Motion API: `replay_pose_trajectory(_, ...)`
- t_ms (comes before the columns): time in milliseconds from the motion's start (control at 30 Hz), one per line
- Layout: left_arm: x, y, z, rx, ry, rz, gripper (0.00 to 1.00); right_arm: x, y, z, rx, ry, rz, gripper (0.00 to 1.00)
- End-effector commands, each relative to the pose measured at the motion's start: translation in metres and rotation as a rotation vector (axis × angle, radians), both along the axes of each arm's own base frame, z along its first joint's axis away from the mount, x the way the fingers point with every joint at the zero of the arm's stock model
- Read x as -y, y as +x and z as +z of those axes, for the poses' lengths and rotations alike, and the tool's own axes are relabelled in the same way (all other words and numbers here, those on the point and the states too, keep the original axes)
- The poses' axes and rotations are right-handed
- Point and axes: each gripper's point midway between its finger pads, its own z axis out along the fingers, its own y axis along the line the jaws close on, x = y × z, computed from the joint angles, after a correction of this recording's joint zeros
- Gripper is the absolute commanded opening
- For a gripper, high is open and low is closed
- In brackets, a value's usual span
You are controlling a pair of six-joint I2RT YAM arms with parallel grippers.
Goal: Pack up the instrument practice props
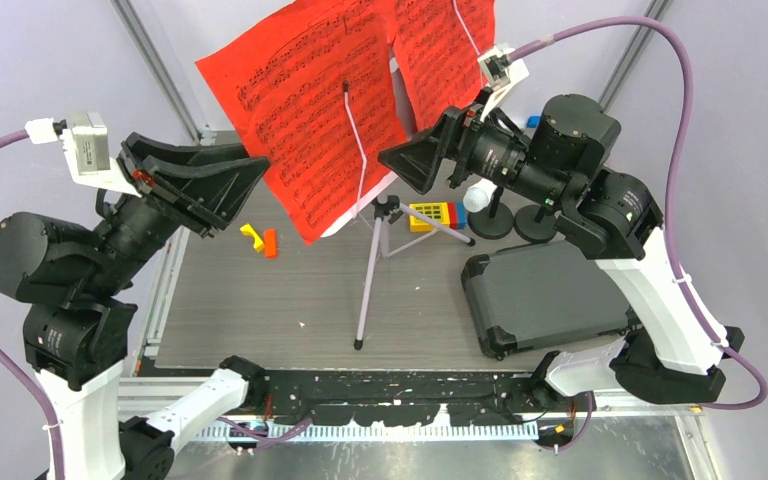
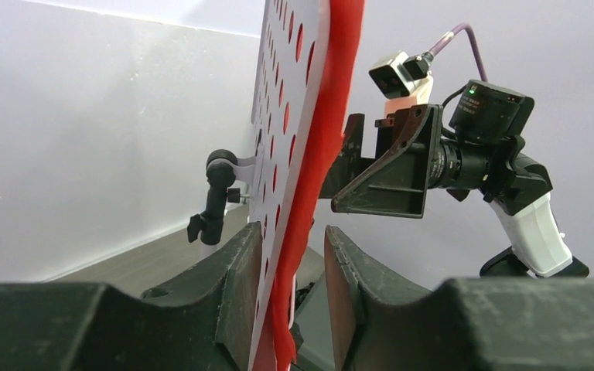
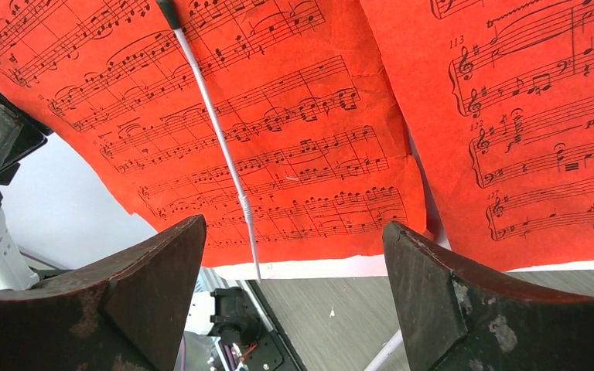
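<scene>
Standing between left jaws: red pages (image 2: 321, 154)

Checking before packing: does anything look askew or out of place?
The left red sheet-music page sits tilted on the lilac music desk, its edge bowing off the perforated panel. Also, small coloured blocks lie loose on the table.

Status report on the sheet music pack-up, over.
Left claw open, straddling edge of music desk and red page, not clamped. Right claw open, empty, facing the red page. White retainer wire lies across that page.
</scene>
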Motion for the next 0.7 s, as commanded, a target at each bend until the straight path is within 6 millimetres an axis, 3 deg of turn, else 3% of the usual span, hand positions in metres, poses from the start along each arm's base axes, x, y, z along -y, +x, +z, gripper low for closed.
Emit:
replay_pose_trajectory(0,-0.0042,-0.0123,0.0190,0.077,-0.028,-0.006,0.38,-0.0009,-0.0060,0.0185,0.051,0.047,0.023,0.90)
replay_pose_trajectory(133,-0.0035,-0.0120,0.0191,0.077,-0.030,-0.010,0.35,0.0007,-0.0064,0.0190,0.053,0.048,0.019,0.90)
replay_pose_trajectory(400,-0.0033,-0.0148,0.0211,0.084,-0.034,-0.018,0.05,0.0017,-0.0060,0.0176,0.051,0.047,0.014,0.90)
replay_pose_trajectory(667,-0.0057,-0.0190,0.0221,0.090,-0.036,-0.014,0.00,0.0010,-0.0074,0.0191,0.058,0.049,0.023,0.90)
